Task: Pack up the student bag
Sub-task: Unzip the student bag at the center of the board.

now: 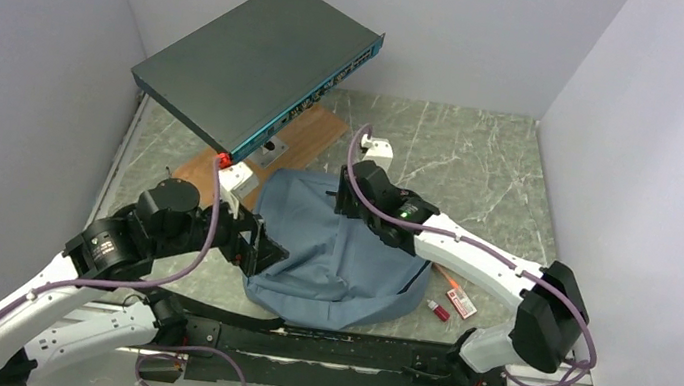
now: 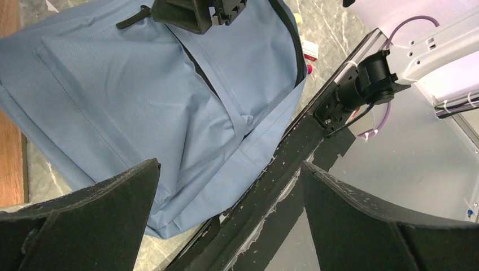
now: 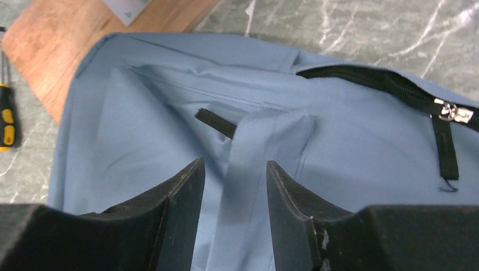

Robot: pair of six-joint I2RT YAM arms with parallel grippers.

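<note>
The blue-grey student bag [image 1: 338, 263] lies slumped on the marbled table [image 1: 484, 162], between the two arms. The left gripper [image 2: 229, 165] hangs by the bag's left edge with its jaws spread wide, holding nothing. The right gripper [image 3: 235, 162] is down at the bag's far end, jaws partway in and straddling a blue fabric strap [image 3: 254, 141]. Whether they actually pinch it, I cannot tell.
</note>
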